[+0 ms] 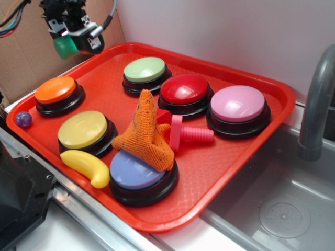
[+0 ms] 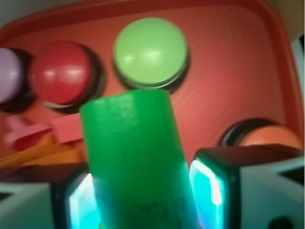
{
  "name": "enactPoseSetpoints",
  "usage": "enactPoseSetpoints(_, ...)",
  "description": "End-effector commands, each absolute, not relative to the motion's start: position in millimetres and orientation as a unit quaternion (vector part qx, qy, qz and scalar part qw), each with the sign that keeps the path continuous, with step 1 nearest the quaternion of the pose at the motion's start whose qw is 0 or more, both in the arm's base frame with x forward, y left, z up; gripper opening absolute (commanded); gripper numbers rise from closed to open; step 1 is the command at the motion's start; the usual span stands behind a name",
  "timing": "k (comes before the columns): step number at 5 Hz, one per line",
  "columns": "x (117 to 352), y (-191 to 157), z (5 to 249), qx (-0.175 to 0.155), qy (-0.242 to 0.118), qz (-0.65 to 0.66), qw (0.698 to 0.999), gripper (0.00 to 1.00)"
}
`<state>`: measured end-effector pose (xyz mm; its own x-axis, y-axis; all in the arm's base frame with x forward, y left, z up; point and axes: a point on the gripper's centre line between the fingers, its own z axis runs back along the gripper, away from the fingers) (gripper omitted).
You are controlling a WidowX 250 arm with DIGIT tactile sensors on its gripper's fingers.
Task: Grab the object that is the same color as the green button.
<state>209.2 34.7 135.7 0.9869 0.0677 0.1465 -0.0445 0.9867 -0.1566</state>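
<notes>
My arm's raised off the red tray [image 1: 251,136] at approx 10 o'clock, tool [image 1: 70,42] clamped on the matte green cylinder [image 2: 138,162], well above the green button [image 1: 144,69].

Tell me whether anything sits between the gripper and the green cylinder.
Nothing does. The gripper is already shut on the green cylinder, its fingers pressing both sides, held above the red tray.

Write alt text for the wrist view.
A green cylinder fills the foreground, clamped between the pincer pads. Behind it, on a red tray, sit a pale green button, a red button, part of a pink button and part of an orange button.
</notes>
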Motion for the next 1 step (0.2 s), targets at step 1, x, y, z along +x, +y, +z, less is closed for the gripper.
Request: enactPoseSetpoints(1,221.8,16.1,143.2,-0.063,-0.072,0.039,0.995,0.00)
